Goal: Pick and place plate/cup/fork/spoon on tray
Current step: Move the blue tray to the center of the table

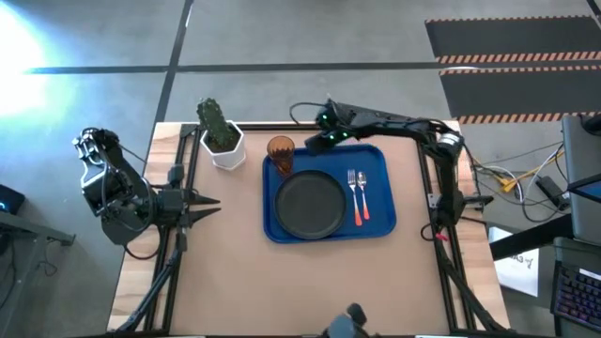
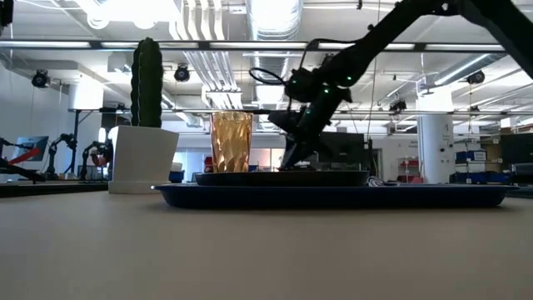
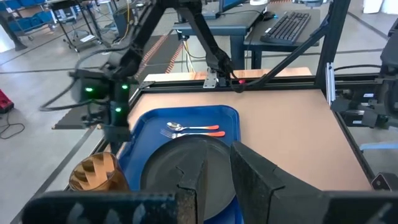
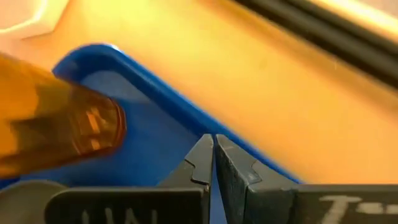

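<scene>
Right claw (image 1: 313,141) pinched shut, empty, near translucent amber tumbler (image 1: 281,151) on blue rectangular plastic tray (image 1: 379,218); left claw (image 1: 214,200) narrow, empty, over worktop

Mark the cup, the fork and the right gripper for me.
cup (image 1: 281,150): high view, on its open top.
fork (image 1: 353,192): high view, on the neck between tines and orange handle.
right gripper (image 4: 213,163): right wrist view, on the seam between its shut fingertips.
</scene>
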`<state>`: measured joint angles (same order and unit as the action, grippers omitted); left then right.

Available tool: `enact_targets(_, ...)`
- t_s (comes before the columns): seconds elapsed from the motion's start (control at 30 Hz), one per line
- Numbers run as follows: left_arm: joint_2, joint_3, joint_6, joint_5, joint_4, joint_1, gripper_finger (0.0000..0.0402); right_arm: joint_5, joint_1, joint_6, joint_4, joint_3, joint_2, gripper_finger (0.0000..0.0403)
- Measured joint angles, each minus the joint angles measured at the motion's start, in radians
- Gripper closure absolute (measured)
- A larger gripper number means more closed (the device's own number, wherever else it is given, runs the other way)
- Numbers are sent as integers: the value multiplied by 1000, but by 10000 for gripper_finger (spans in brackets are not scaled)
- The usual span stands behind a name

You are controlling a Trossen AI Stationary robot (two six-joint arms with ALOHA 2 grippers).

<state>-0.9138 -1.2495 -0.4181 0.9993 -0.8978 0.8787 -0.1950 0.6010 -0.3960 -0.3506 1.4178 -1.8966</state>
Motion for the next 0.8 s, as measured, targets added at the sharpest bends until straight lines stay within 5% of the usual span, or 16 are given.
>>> enact_targets(0.33, -2, 0, -21, 0, 0, 0, 350, 35, 35, 118, -285, 276, -66, 394)
enact_targets(0.8, -2, 12, -20, 0, -1, 0, 349, 56, 76, 134, -426, 173, -48, 394)
